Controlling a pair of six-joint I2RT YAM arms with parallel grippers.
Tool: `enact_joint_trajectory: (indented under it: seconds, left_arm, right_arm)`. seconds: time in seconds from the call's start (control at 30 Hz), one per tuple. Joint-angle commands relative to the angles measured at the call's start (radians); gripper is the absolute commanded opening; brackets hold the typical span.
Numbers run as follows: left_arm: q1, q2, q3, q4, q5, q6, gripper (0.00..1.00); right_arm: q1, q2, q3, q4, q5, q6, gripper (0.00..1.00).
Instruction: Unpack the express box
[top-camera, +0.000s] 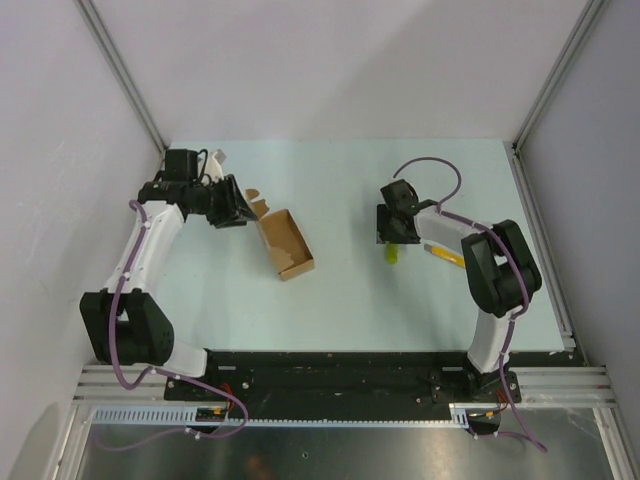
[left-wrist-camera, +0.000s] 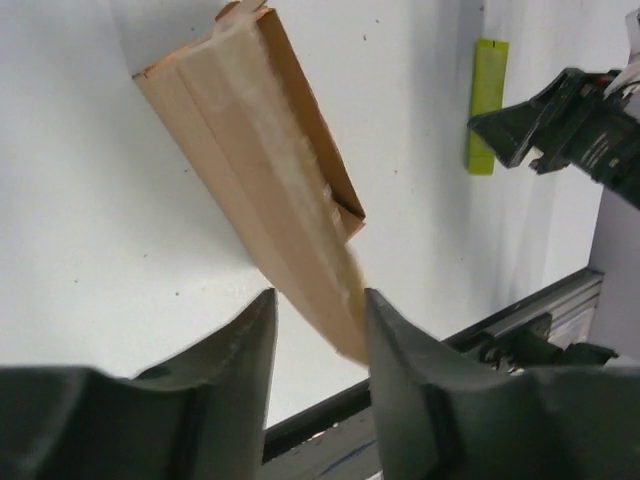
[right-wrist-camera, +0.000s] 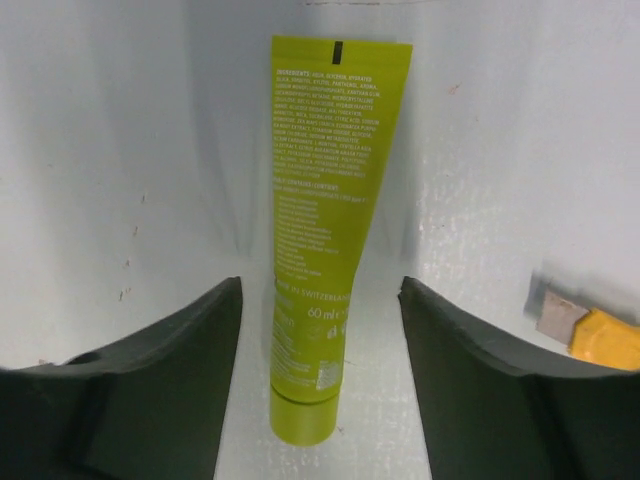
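Left pincer (left-wrist-camera: 320, 300): spread and not clamped, with a gap showing beside one jaw.
Express box (left-wrist-camera: 255, 150): lies on the worktop (top-camera: 350, 300), lid open. Its near corner reaches in between the left jaws and its body stretches away ahead.
Handling: probably light, thin cardboard (stiff along the folds, crushable at the walls), likely to slide if nudged.
Hold: best on a side wall's rim or the flap, pinched gently.
Right pincer (right-wrist-camera: 320, 285): wide apart, straddling the yellow-green tube (right-wrist-camera: 325, 180) without touching it.
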Motion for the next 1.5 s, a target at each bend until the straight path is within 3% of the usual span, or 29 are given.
enact_joint_trajectory:
  seconds: [0.0, 0.13, 0.3, 0.33, 0.53, 0.67, 0.83, 1.0, 1.23, 1.47]
  left_arm:
    - [0.009, -0.004, 0.082, 0.010, 0.025, 0.012, 0.49]
    - [0.009, -0.004, 0.103, 0.027, 0.032, 0.014, 0.68]
    - [0.009, -0.036, 0.113, 0.045, 0.025, 0.025, 0.79]
    - [0.009, -0.046, 0.111, 0.047, 0.005, 0.025, 0.87]
    - [0.009, -0.161, 0.071, 0.065, -0.131, 0.028, 0.99]
    - [0.009, -0.298, 0.004, 0.091, -0.197, 0.038, 1.00]
    - [0.009, -0.508, -0.129, 0.166, -0.325, 0.012, 1.00]
    - [0.009, -0.661, -0.174, 0.208, -0.464, -0.017, 1.00]
    - [0.009, -0.697, -0.147, 0.222, -0.412, -0.001, 1.00]
    - [0.009, -0.679, -0.110, 0.220, -0.389, 0.017, 1.00]
  right_arm:
    - [-0.014, -0.117, 0.004, 0.001, 0.004, 0.012, 0.72]
    - [-0.034, -0.175, 0.004, -0.008, -0.045, 0.021, 0.79]
    - [-0.049, -0.243, 0.005, -0.028, -0.077, 0.033, 0.84]
    - [-0.051, -0.269, 0.005, -0.037, -0.085, 0.038, 0.85]
    - [-0.055, -0.366, 0.005, -0.074, -0.080, 0.067, 1.00]
    - [-0.055, -0.496, 0.004, -0.168, -0.011, 0.114, 1.00]
    - [-0.055, -0.639, 0.002, -0.329, 0.194, 0.219, 1.00]
    - [-0.043, -0.815, -0.016, -0.346, 0.432, 0.258, 1.00]
    - [-0.043, -1.082, -0.018, -0.363, 0.526, 0.199, 1.00]
    - [-0.043, -1.209, -0.018, -0.390, 0.601, 0.187, 1.00]
